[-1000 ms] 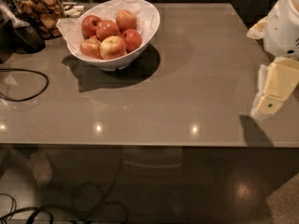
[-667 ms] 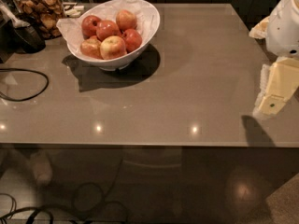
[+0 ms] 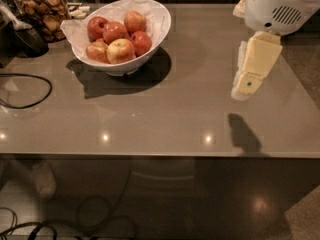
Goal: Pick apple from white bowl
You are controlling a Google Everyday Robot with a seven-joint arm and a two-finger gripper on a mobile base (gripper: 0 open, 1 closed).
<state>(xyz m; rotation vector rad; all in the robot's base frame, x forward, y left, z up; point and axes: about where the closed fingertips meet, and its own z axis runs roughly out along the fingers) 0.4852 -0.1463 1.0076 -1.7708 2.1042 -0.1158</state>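
Grey table [image 3: 165,119] is overhung at its right by the gripper [image 3: 248,81], tilted downward, well apart from the white bowl [image 3: 150,54]; its state cannot be determined.

The white bowl [image 3: 161,30] is seen at the far left part of the bench [image 3: 165,119], upright on its small foot. It is deep, glossy and oval, with a flared rim, and it is lined with white paper that rises above the rim at the back and spills over on the left. The apple [image 3: 120,50] is held inside it, at the front of the pile, close to the near wall. It is round, mostly pale yellow with a pink-red blush, and is touched by the redder apples [image 3: 114,32] beside and behind it. The claw [image 3: 245,86] is held above the right side of the bench, well apart from the bowl.
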